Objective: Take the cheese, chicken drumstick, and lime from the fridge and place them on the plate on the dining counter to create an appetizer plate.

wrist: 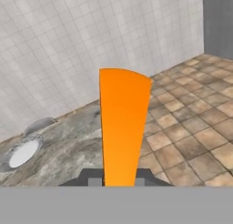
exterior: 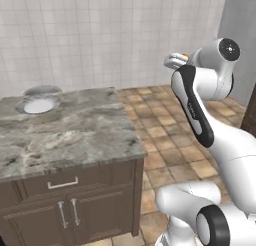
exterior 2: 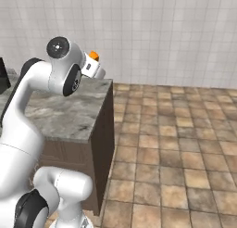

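Cheese [wrist: 122,127] sat pinched between the gripper's [wrist: 120,182] two dark fingertips, its orange wedge rising straight up out of them in the hand view, long axis running away from the hand along the gripper's line. The fingers were closed tight on its lower end, and only a sliver of orange showed past the hand in the right base view [exterior 2: 94,54] and the left base view [exterior: 185,55].

Outward from that grip, the hand was held high and clear of the counter [exterior: 75,130], near its corner rather than over its middle. The plate [exterior: 38,105] lay on the far left part of the marbled top, near the tiled wall; in the hand view it showed low and to the left [wrist: 22,153] of the wedge. No food was seen on it, so this looked like the first of the three deliveries, with the drumstick and lime yet to come.

The coming move seemed to turn on that offset: the plate was well apart from the held cheese, across the counter to the left and lower, so the arm would likely need to swing left and descend before letting go over the white disc.
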Robot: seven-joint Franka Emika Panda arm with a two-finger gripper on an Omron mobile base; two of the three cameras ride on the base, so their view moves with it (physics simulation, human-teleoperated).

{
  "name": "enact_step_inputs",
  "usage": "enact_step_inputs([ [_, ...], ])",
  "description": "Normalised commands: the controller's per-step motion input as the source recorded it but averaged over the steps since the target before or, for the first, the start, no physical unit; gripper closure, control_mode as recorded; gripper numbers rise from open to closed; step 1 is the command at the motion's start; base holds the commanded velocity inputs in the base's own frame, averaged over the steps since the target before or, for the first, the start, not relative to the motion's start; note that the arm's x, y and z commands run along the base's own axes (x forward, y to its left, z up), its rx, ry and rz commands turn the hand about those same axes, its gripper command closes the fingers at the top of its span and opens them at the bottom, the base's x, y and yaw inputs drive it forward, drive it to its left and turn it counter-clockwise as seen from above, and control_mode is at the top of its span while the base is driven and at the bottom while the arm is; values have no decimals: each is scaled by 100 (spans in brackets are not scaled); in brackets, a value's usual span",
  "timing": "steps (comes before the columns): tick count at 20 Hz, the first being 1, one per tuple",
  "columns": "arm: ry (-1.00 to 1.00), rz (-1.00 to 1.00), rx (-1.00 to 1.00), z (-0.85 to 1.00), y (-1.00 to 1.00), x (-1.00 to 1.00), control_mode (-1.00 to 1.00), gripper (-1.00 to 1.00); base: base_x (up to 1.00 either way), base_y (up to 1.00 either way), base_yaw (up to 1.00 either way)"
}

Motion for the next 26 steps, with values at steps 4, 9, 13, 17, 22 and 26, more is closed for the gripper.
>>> enact_step_inputs([
  [4, 0, 0, 0, 0, 0, 0, 100, 100, 0, -78, 28],
  [9, 0, 0, 0, 0, 0, 0, 100, 100, 4, -79, 26],
  [13, 0, 0, 0, 0, 0, 0, 100, 100, 36, -62, 22],
  [17, 0, 0, 0, 0, 0, 0, 100, 100, 73, -47, 18],
  [22, 0, 0, 0, 0, 0, 0, 100, 100, 84, -45, 12],
  [26, 0, 0, 0, 0, 0, 0, 100, 100, 99, -51, 9],
])
